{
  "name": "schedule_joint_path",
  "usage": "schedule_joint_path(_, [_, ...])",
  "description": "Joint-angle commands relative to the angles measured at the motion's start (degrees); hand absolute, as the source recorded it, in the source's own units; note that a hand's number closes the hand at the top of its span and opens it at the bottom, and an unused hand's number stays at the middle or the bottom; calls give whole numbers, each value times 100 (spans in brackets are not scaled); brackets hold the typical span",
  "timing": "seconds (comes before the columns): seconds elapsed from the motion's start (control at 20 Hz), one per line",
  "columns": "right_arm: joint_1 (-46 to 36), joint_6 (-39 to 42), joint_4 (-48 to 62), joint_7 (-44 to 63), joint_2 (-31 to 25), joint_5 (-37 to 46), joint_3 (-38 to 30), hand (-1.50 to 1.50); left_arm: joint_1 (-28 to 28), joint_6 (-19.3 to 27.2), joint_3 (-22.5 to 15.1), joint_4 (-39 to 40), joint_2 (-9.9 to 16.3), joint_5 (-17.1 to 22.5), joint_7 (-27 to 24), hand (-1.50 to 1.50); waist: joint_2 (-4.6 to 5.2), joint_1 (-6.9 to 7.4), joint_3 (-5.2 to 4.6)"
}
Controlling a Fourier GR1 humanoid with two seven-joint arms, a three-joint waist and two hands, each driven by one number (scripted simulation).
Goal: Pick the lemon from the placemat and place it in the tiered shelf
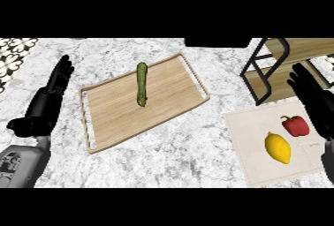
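Right hand (pixel 313 99) open, fingers straight, hovering right of placemat (pixel 251 145); lemon (pixel 278 148) beside pepper (pixel 295 126). Shelf (pixel 274 66) far right. Left hand (pixel 60 75) open, resting left.

This is a home kitchen: a grey-white marble counter (pixel 163 145) fills the frame, with patterned tile (pixel 14 50) at the upper left. At centre lies a wooden tray (pixel 169 95); produce rests on a placemat (pixel 261 163) at lower right, below a tiered shelf (pixel 277 66).
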Motion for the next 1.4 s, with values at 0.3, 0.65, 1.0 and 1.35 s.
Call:
schedule_joint_path(0.3, [-504,841,23,-886,-507,940,470,150,491,585,218,-248,-567,418,1111,0,114,10,14])
schedule_joint_path(0.65, [-633,3974,1084,-1238,-700,-1865,-266,-150,777,735,202,-881,-618,388,1533,0,112,-79,17])
schedule_joint_path(1.0, [-974,5302,1,-896,-2259,-1048,43,-150,1100,770,216,-1060,-578,314,1502,0,75,-102,2])
schedule_joint_path(1.35, [-1165,4972,-1880,-651,-2574,695,383,-150,1106,838,168,-1262,-613,263,1724,0,40,-199,7])
